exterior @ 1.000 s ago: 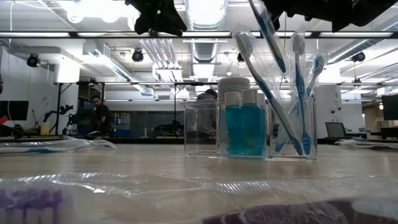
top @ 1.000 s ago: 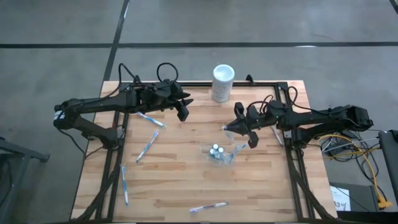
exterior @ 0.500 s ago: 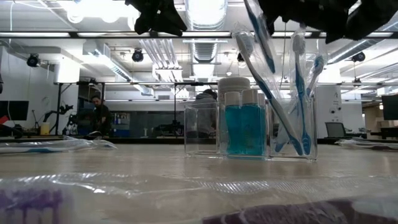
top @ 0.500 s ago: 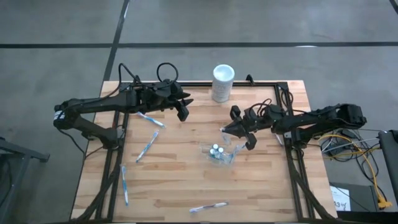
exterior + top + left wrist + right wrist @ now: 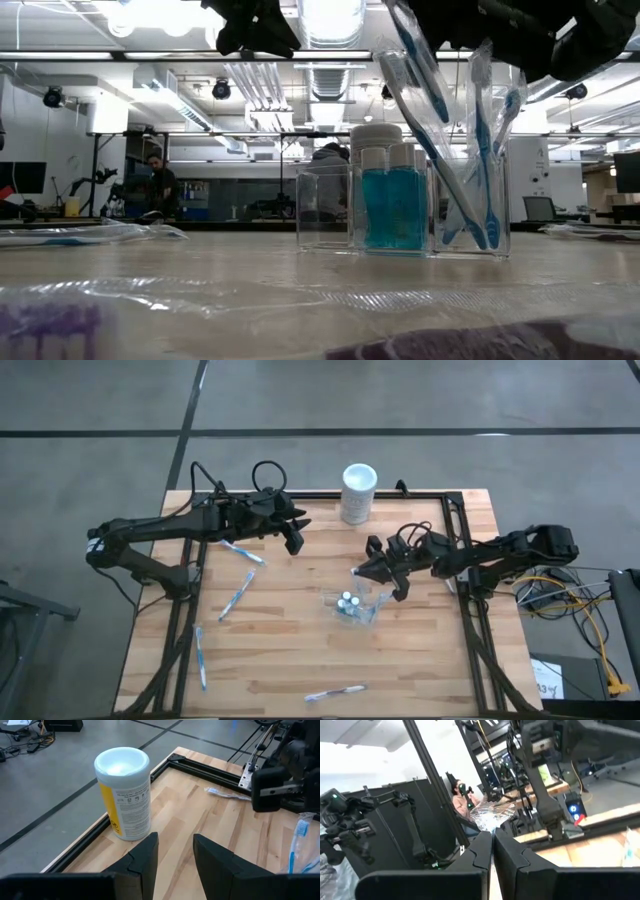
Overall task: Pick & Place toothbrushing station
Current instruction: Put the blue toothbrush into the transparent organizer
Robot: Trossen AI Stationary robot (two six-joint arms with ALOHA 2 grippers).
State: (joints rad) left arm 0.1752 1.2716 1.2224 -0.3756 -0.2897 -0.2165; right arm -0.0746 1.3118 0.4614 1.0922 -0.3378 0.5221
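The clear plastic cup [image 5: 351,606] stands near the middle of the wooden table [image 5: 300,660], a rectangular, see-through holder with teal-and-white tubes [image 5: 393,205] in one compartment and wrapped toothbrushes [image 5: 480,150] leaning in the next. The right gripper [image 5: 362,571] hangs just above it, fingers pressed together on the thin wrapped toothbrush [image 5: 412,55], whose lower end slants down toward the brush compartment.

Judging by this, the step is dropping the brush in. It should go well if the handle tip clears the cup's rim before release, since the crinkly film could snag on the brushes already there.

The left gripper [image 5: 172,857] waits near the white cylinder [image 5: 358,493] with fingers spread and nothing between them. More wrapped toothbrushes [image 5: 236,596] lie flat on the pale, smooth planks.
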